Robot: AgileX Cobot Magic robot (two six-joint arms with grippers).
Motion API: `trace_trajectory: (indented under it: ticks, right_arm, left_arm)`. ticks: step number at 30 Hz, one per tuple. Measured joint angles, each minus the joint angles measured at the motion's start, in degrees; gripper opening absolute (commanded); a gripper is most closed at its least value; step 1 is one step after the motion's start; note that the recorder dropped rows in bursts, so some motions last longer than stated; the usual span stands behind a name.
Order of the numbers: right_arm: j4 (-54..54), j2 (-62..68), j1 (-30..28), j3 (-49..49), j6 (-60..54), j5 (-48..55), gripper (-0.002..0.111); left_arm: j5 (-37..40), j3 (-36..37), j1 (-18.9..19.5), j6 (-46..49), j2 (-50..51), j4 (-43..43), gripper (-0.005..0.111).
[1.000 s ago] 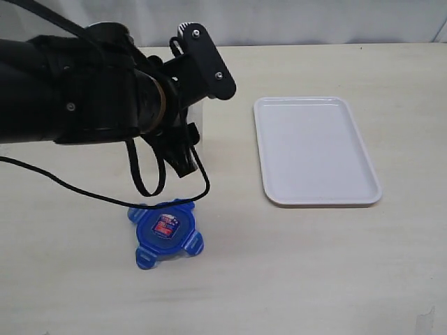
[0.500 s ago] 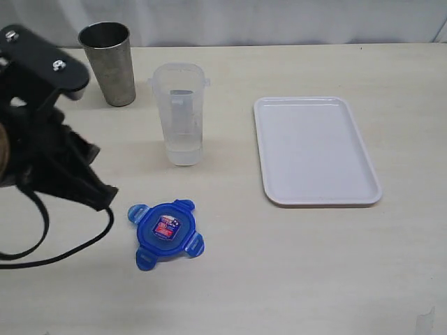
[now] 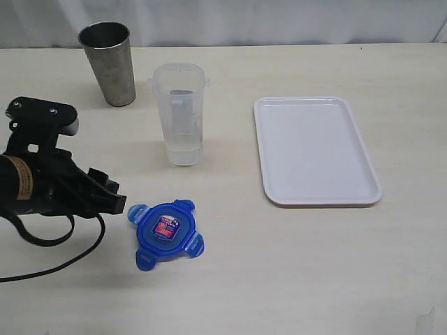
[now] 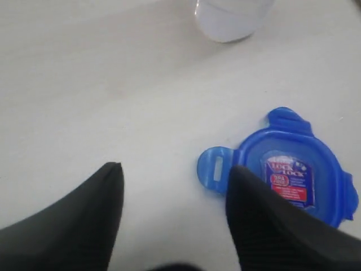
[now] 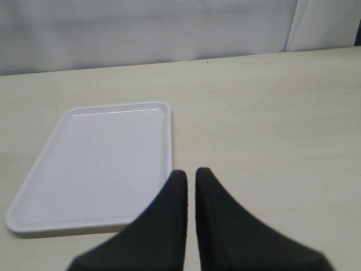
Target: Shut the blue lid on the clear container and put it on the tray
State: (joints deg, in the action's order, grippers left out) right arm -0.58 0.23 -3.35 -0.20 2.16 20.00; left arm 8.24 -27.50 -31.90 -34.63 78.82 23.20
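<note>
On the tabletop, label side up, we list the blue lid (image 3: 166, 232). It lies flat with its four flaps splayed, well apart from the clear container (image 3: 180, 115), which stands upright and uncapped between the steel cup (image 3: 108, 63) and the tray (image 3: 318, 150).

- **Lid handling:** we judge it light, stiff and slick, best pinched across its rim between flaps.
- **Container handling:** light and thin-walled, so it would probably tip if pushed high.
- **Left gripper (image 4: 175, 172):** jaws apart, empty, low beside the lid. It does not touch the lid.
- **Right gripper (image 5: 190, 178):** jaws together, empty, well away from the tray.

Tool (image 5: 190, 173) closed, empty; tray (image 5: 101, 164) some way off.
</note>
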Motion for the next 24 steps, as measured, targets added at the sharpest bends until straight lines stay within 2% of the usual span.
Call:
trace_trajectory:
  ticks: [9, 16, 18, 21, 24]
  right_arm:
    - [0.0, 0.0, 0.0, 0.0, 0.0, 0.0, 0.005]
    - [0.0, 0.0, 0.0, 0.0, 0.0, 0.0, 0.005]
    - [0.0, 0.0, 0.0, 0.0, 0.0, 0.0, 0.005]
    - [0.0, 0.0, 0.0, 0.0, 0.0, 0.0, 0.005]
    - [0.0, 0.0, 0.0, 0.0, 0.0, 0.0, 0.005]
  left_arm:
    - [-11.1, 0.1, 1.2, 0.2, 15.5, -0.1, 0.054]
    - [-14.3, 4.3, 1.2, 0.1, 15.7, 0.0, 0.054]
    - [-16.8, 7.7, 0.3, 0.1, 13.8, 0.1, 0.054]
    - [-25.0, 12.7, -2.3, 0.0, 11.3, 0.2, 0.055]
    - [-28.6, 14.4, -5.7, -0.2, 10.4, 1.3, 0.061]
